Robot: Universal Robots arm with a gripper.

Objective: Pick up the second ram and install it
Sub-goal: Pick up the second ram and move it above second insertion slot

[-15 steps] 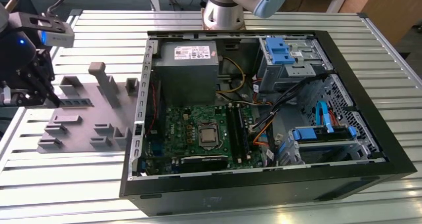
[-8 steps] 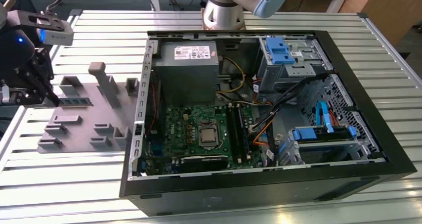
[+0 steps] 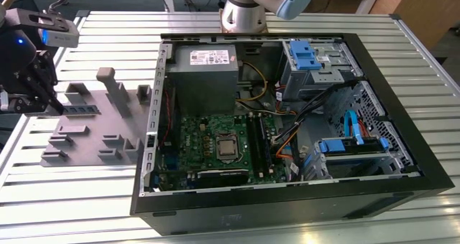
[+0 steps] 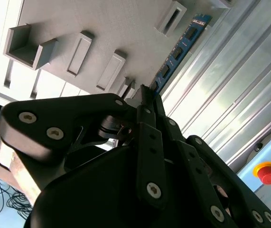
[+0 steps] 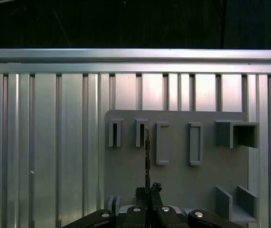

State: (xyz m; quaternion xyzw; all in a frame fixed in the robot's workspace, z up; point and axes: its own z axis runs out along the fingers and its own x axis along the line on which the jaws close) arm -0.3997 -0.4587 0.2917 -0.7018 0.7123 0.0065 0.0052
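The gripper (image 5: 147, 191), narrow, apparently pinches the second ram (image 4: 179, 51) along the grey tray's (image 5: 178, 183) edge, with bare slatted table (image 5: 45, 142) alongside.

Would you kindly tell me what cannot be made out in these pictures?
- The second ram: its near end, second wrist view, hidden behind the gripper.
- Its chips and label, first wrist view: the stick is seen edge-on, in front of the holder tray.
- The motherboard slots, exterior view: too small and dark to tell whether a stick sits in them.
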